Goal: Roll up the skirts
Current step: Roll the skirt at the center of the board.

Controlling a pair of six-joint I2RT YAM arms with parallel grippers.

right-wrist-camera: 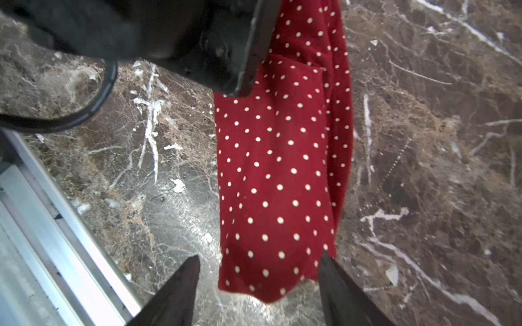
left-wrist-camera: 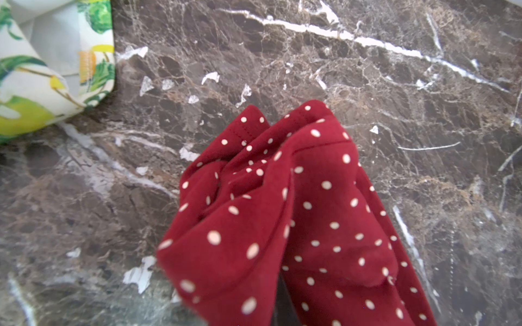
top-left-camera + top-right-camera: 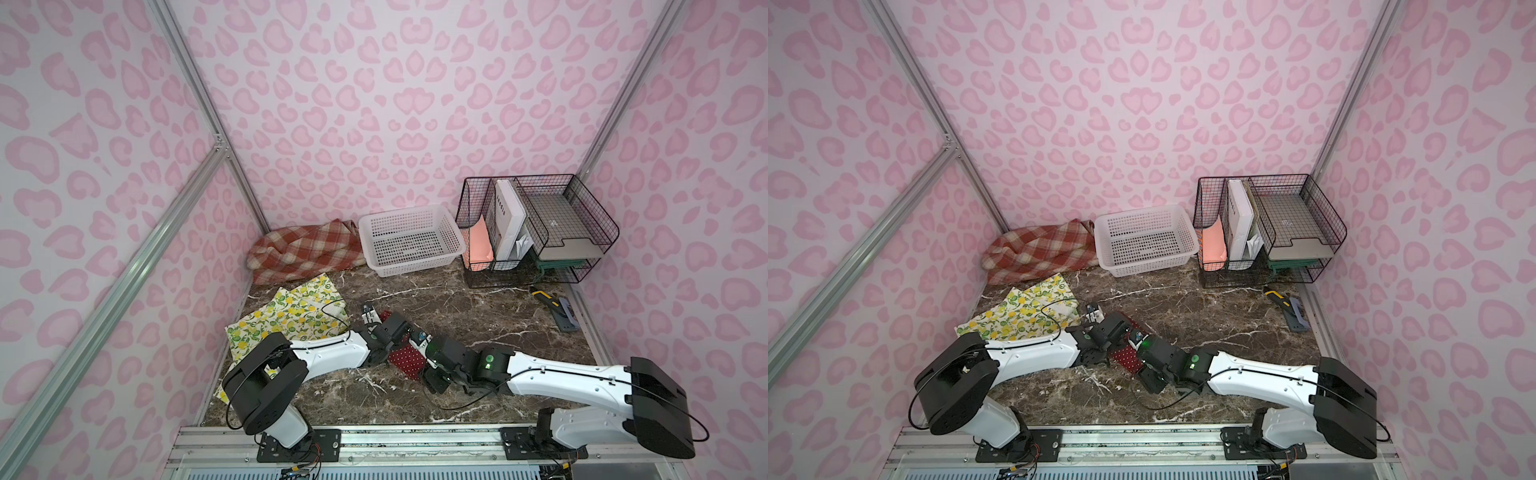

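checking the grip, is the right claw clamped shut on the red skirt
No, the right wrist view shows the right claw open, its fingers wide apart with the end of the red skirt between them.

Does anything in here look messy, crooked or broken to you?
Yes, the clothes. The plaid skirt lies crumpled in the back corner beside the white basket, the lemon skirt sprawls askew with folds, and the red dotted skirt is bunched at one end. The marble tabletop also shows white chipped-looking flecks.
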